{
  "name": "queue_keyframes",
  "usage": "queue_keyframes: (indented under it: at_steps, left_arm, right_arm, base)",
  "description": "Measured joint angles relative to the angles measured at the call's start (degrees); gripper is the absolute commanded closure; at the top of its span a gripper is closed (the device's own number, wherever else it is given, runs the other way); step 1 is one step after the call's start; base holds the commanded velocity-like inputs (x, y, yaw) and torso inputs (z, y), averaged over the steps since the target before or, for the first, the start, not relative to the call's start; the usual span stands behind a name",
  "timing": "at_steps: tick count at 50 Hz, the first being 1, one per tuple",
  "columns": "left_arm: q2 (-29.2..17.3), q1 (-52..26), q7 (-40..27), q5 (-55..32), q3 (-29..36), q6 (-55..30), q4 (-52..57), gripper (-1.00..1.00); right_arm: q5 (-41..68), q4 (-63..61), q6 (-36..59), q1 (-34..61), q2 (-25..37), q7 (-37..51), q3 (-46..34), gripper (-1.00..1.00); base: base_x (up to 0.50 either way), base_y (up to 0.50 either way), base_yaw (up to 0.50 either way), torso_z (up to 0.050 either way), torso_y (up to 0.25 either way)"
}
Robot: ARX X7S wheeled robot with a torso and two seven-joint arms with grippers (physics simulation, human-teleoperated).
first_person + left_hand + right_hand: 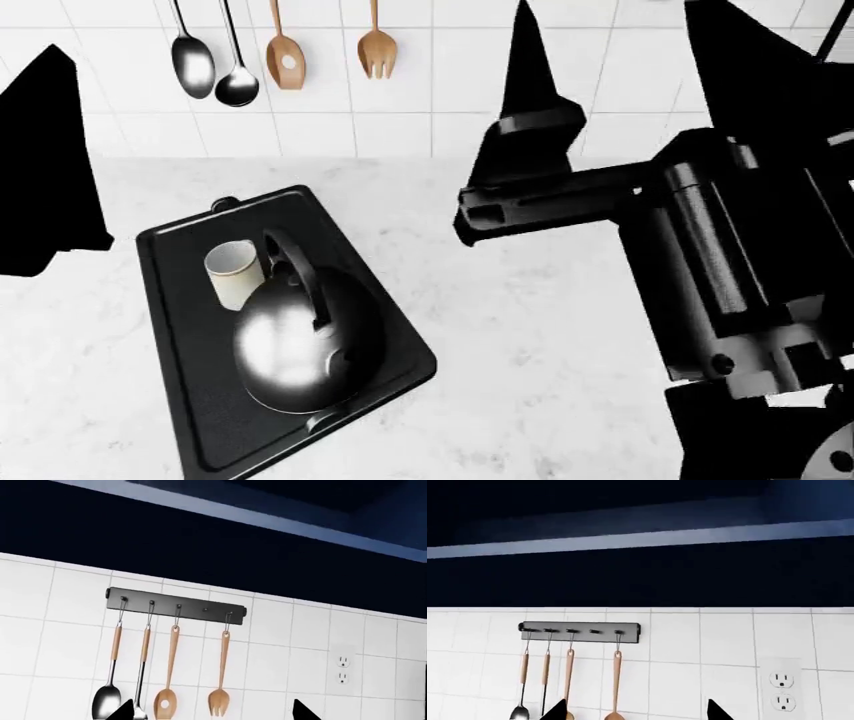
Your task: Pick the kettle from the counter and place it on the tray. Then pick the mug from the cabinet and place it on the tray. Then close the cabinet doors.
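Note:
The shiny dark kettle (300, 350) stands on the black tray (187, 400), which lies on the white marble counter (534, 340). Just behind the kettle, the small cream mug (234, 272) also stands on the tray. Both arms are raised well above the tray and face the wall. My left gripper (213, 712) is open, its tips wide apart with only wall tiles and the hanging wooden spoon and fork in view between them. My right gripper (637, 711) is open too, with nothing in it. The dark blue cabinet (640, 575) hangs above; I cannot tell how its doors stand.
A black rack (175, 605) with hanging spoons and a wooden fork (378, 45) is on the tiled wall. A wall outlet (780, 690) is beside it. My right arm (721, 270) fills the right of the head view, over the counter.

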Motion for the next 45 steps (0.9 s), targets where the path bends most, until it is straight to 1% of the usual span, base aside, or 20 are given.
queue_keyframes:
  at_steps: [4,6,9,13,17,23,28,35,45]
  left_arm:
    - [0.18,-2.13,-2.53,-1.45,-1.38,-0.1,2.49,-1.0]
    - [1.25,-4.86,-4.62,-3.72,-3.06,-2.3,3.42,-1.0]
    - [2.82,-10.35,-9.38,-8.93,-5.71,-6.24,4.51,-1.0]
    - [3.96,-17.92,-16.21,-16.05,-8.41,-10.33,5.5,-1.0]
    - [4.33,-24.11,-21.8,-21.66,-10.33,-12.9,6.11,-1.0]
    - [4.13,-31.17,-27.95,-27.57,-12.06,-15.39,6.63,-1.0]
    - [4.43,-34.62,-31.15,-30.88,-13.28,-17.19,6.8,-1.0]
    - [5.27,-36.85,-33.75,-33.76,-14.93,-19.41,6.75,-1.0]
    - [6.9,-37.43,-35.24,-35.93,-17.21,-22.17,6.52,-1.0]
  right_arm:
    - [-8.51,-2.5,-11.02,13.87,5.41,3.85,-19.16,-1.0]
    - [-11.92,-3.4,-15.05,18.93,7.71,5.27,-29.51,-1.0]
    - [-16.04,-4.45,-19.64,24.8,10.62,6.93,-41.64,-1.0]
    - [-20.15,-5.44,-23.96,30.35,13.6,8.5,-53.11,-1.0]
    - [-23.19,-6.1,-27.07,34.06,15.82,9.55,-61.14,-1.0]
    - [-25.92,-6.72,-29.89,37.47,18.04,10.52,-68.54,-1.0]
    - [-26.92,-6.98,-30.48,39.09,19.36,11.01,-71.64,-1.0]
    - [-27.71,-7.23,-30.6,40.38,20.46,11.35,-73.95,-1.0]
    - [-28.17,-7.38,-30.69,41.18,21.26,11.56,-75.57,-1.0]
  base:
    - [0.0,0.0,0.0,0.0,0.0]
    - [0.0,0.0,0.0,0.0,0.0]
    - [0.0,0.0,0.0,0.0,0.0]
    - [0.0,0.0,0.0,0.0,0.0]
    - [0.0,0.0,0.0,0.0,0.0]
    - [0.0,0.01,0.0,0.0,0.0]
    - [0.0,0.45,0.0,0.0,0.0]
    - [0.0,0.5,0.0,0.0,0.0]
    - [0.0,0.5,0.0,0.0,0.0]
